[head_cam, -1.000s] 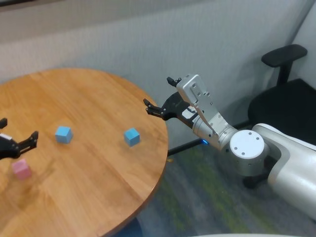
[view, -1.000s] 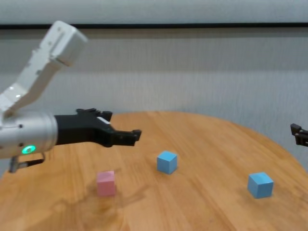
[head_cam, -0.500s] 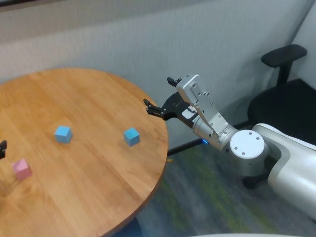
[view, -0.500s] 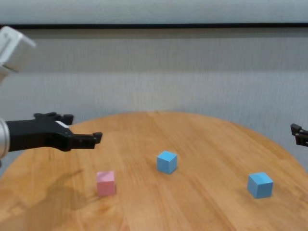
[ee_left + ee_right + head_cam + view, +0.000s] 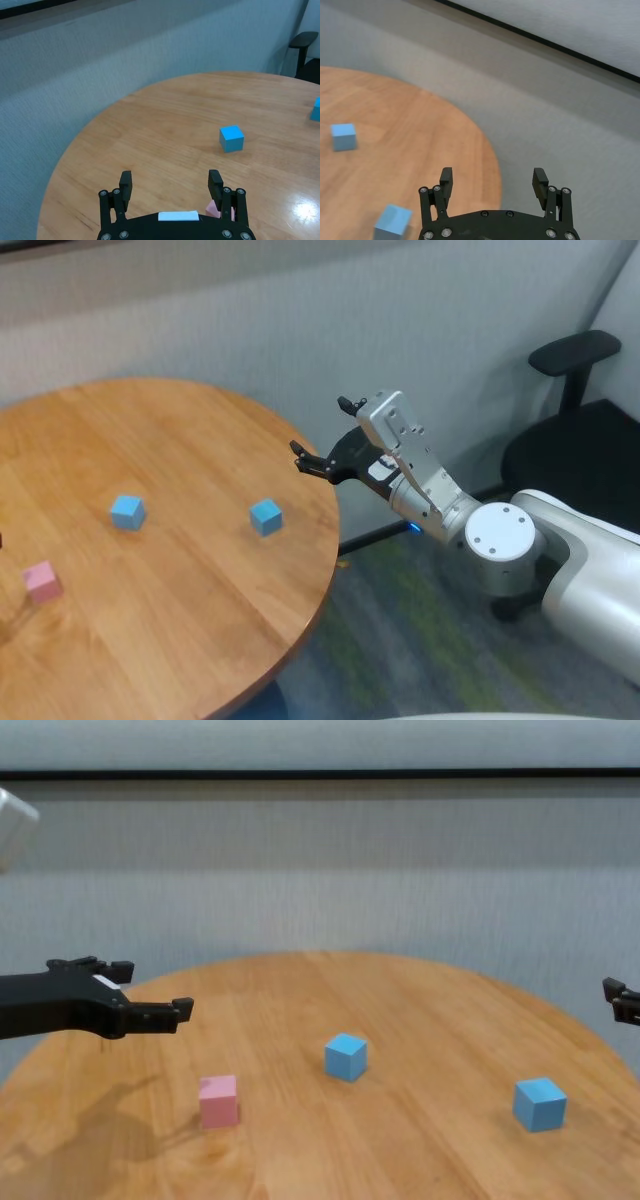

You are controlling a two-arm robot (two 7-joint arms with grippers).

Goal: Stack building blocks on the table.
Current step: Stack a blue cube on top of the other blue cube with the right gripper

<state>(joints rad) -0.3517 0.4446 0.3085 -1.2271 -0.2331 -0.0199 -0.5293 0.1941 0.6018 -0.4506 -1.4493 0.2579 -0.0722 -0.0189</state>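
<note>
Three building blocks lie apart on the round wooden table (image 5: 190, 640). The pink block (image 5: 43, 581) (image 5: 218, 1101) sits near the left side. One light blue block (image 5: 127, 511) (image 5: 345, 1057) (image 5: 231, 138) is in the middle, and the other (image 5: 265, 517) (image 5: 540, 1104) (image 5: 392, 222) lies toward the right edge. My left gripper (image 5: 152, 990) (image 5: 170, 180) hovers open and empty above the table's left edge, up and left of the pink block. My right gripper (image 5: 320, 427) (image 5: 492, 175) hangs open and empty just beyond the table's right edge.
A black office chair (image 5: 575, 360) stands on the floor at the far right behind my right arm. A grey wall runs behind the table. The table's round rim (image 5: 325, 570) drops off to the floor on the right.
My left gripper has drawn back to the left, away from the pink block, and has left the head view. The right arm and the blocks have not moved.
</note>
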